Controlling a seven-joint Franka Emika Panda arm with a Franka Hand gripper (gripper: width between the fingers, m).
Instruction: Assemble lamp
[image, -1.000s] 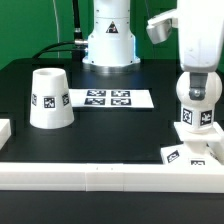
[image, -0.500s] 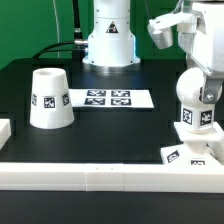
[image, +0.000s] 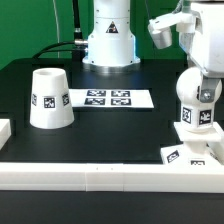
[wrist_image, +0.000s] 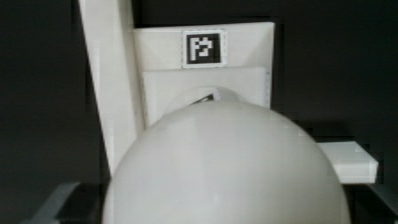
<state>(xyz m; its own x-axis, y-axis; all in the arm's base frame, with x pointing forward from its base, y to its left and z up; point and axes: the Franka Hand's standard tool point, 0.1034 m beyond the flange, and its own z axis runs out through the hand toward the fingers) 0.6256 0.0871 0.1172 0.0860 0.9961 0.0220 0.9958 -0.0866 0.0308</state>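
Note:
The white bulb (image: 196, 108) stands upright on the flat square base (image: 190, 153) at the exterior view's right, round head up, tag facing the camera. My gripper (image: 203, 90) is shut on the bulb's head from above. In the wrist view the bulb's head (wrist_image: 222, 160) fills the middle, with the gripper (wrist_image: 214, 208) around it and dark fingers (wrist_image: 50, 205) at its sides. Beyond it lies the tagged base (wrist_image: 205, 50). The tapered shade (image: 48, 98) stands alone, mouth up, at the exterior view's left.
The marker board (image: 108, 99) lies flat in the middle, in front of the robot's pedestal (image: 108, 40). A long white rail (image: 100, 178) runs along the front edge; a rail also shows in the wrist view (wrist_image: 111, 70). A short white piece (image: 4, 130) sits at the far left.
The wrist and upper arm have turned a little. The bulb stays on the base. The shade has not moved.

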